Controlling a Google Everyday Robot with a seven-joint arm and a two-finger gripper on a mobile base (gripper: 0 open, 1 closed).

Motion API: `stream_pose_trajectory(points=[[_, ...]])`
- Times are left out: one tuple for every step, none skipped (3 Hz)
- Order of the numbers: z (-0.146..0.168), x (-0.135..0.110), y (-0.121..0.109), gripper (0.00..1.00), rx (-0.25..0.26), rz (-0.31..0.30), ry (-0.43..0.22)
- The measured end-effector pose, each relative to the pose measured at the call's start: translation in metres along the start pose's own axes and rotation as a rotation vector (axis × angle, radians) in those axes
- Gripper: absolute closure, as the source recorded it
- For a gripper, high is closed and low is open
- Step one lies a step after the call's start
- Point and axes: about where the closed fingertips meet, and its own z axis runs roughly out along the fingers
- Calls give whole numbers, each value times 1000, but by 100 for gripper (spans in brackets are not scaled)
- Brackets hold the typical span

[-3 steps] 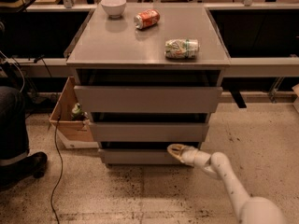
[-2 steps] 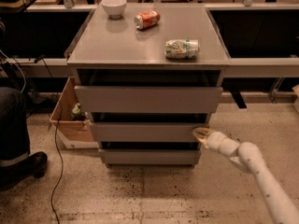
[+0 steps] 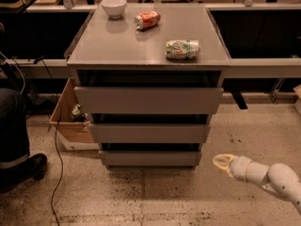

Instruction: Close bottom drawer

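The bottom drawer (image 3: 149, 157) is the lowest grey front of the grey cabinet (image 3: 148, 55), near the floor. Its front sits about in line with the middle drawer front (image 3: 149, 133) above it, and no box interior shows. My gripper (image 3: 222, 162) is at the end of the white arm, low at the right. It is to the right of the bottom drawer, a short way clear of the cabinet's right corner, touching nothing and holding nothing.
On the cabinet top lie a white bowl (image 3: 114, 6), a red can (image 3: 147, 20) and a crushed green can (image 3: 182, 50). A cardboard box (image 3: 68, 121) stands left of the cabinet. A person's leg and shoe (image 3: 19, 164) are at far left. A cable (image 3: 57, 164) runs over the floor.
My gripper has pulled back from the bottom drawer front, first up and right, then right and away from the cabinet. The bottom drawer front has not visibly moved.
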Motion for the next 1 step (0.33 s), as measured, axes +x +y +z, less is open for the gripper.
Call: stream_pose_trajectory(points=[[16, -1, 62, 84, -125, 22, 1]])
